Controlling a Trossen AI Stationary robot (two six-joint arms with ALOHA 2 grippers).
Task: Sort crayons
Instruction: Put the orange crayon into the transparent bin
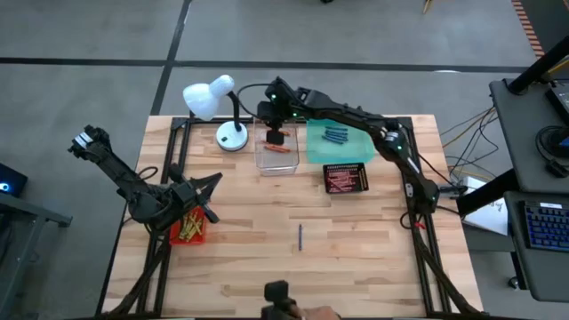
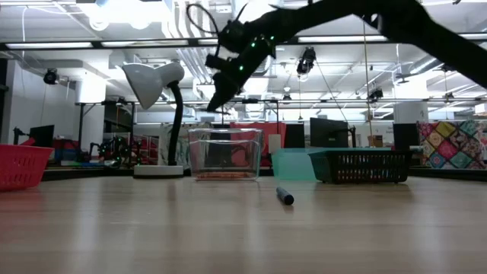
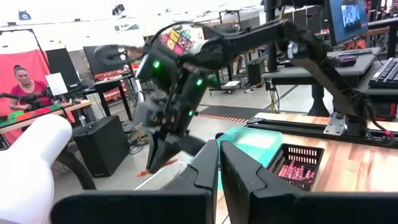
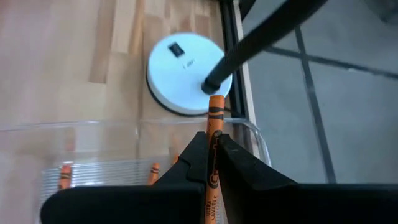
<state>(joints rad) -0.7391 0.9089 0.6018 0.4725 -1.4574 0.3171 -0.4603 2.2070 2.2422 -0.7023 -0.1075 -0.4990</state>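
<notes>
While the right hand (image 4: 212,155) hangs over the clear tray (image 1: 276,156), its two fingers are pinched tight on an orange crayon (image 4: 214,118), whose tip sticks out past them toward the white lamp base (image 4: 183,73) on the far side of the tray wall. Directly beneath the hand, a few more orange crayons (image 4: 65,175) lie on the tray floor. To the outer side of that hand sits the teal tray (image 1: 338,142) with blue crayons (image 1: 334,135) in it, and nearer the surface's front from there a black tray (image 1: 346,179) of red ones.

As I judge it, the risk is in the release. The crayon is held high and near the tray's back wall, so if the fingers part from that height it could bounce off the rim or roll out toward the lamp. The lamp's neck also stands close beside the hand, and a careless swing might knock it.

Across the surface the left hand (image 1: 207,188) waits by the red tray (image 1: 188,230) of yellow crayons, its fingers nearly together with nothing between them. One dark crayon (image 1: 300,236) lies alone on the bare wood, well apart from both hands.
</notes>
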